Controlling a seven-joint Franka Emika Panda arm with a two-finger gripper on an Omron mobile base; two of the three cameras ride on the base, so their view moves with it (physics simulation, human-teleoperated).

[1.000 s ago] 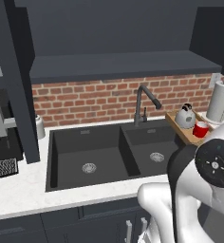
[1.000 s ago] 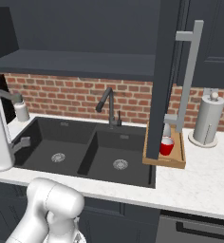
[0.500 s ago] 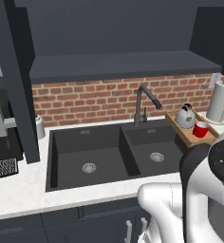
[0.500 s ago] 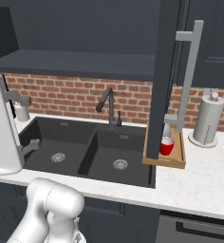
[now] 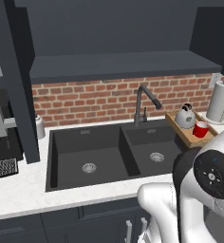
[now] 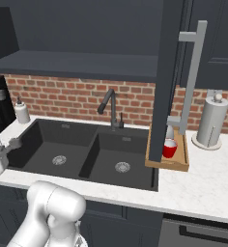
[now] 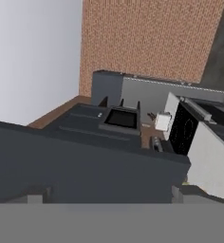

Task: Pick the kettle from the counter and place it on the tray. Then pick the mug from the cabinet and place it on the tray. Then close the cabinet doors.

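Saw kettle (image 5: 185, 115) and mug (image 5: 200, 129) on tray (image 5: 177, 127); cabinet doors (image 6: 165, 82) open, left for me; claw (image 7: 109, 193) wide, empty.

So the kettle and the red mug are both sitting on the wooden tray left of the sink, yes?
Not quite: the tray lies right of the sink, not left. The left base view shows it there, with the kettle and the red mug both on it.
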